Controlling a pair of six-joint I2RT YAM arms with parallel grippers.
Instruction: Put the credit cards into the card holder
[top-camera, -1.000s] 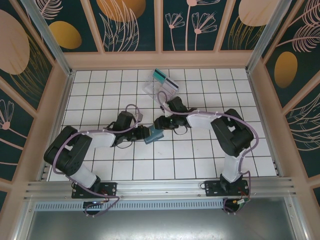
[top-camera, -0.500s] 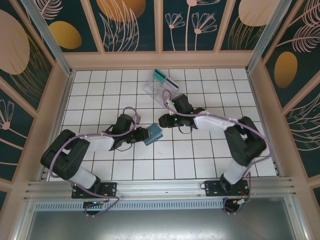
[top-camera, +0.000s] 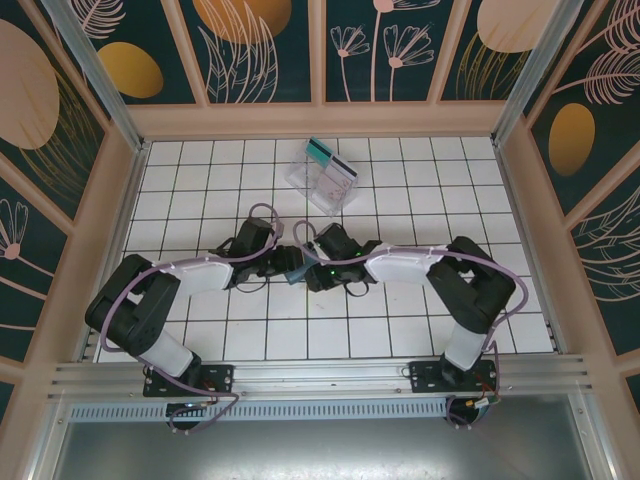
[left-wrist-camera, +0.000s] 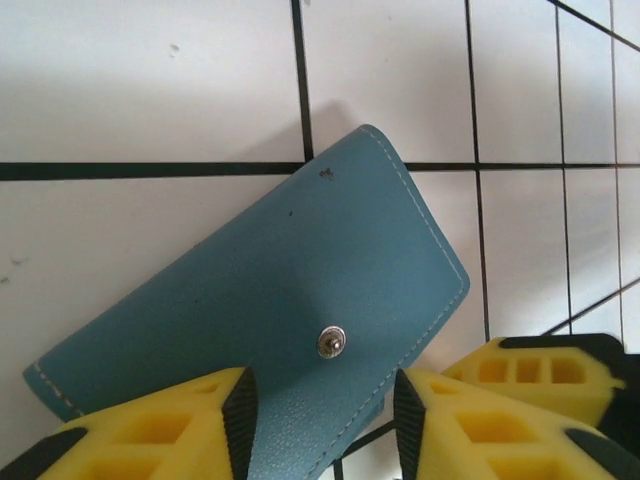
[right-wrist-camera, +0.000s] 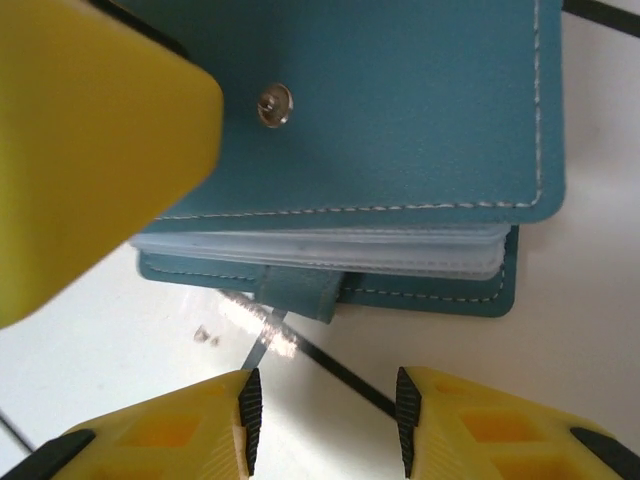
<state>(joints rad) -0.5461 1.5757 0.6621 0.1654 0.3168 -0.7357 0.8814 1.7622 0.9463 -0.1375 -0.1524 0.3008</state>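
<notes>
The dark-teal card holder (left-wrist-camera: 290, 290) lies shut on the white tiles, with a silver snap stud (left-wrist-camera: 331, 341) on its top cover. My left gripper (left-wrist-camera: 322, 420) is open and straddles the holder's near corner; its right pad stands clear of the edge. My right gripper (right-wrist-camera: 322, 420) is open over bare tile, just short of the card holder (right-wrist-camera: 400, 120), whose clear sleeves and strap tab (right-wrist-camera: 298, 290) face it. From above, both grippers (top-camera: 285, 262) (top-camera: 314, 272) meet over the holder (top-camera: 299, 271). The credit cards, one teal (top-camera: 320, 152) and one whitish (top-camera: 343, 167), rest on the clear tray.
The clear plastic tray (top-camera: 318, 185) sits on the tiles behind the grippers, near the back wall. A yellow finger of the left gripper (right-wrist-camera: 90, 150) fills the upper left of the right wrist view. Wooden walls enclose the tiled table.
My left jaws have widened off the card holder, which they held shut before. The right gripper swung back from near the tray to the holder's edge.
</notes>
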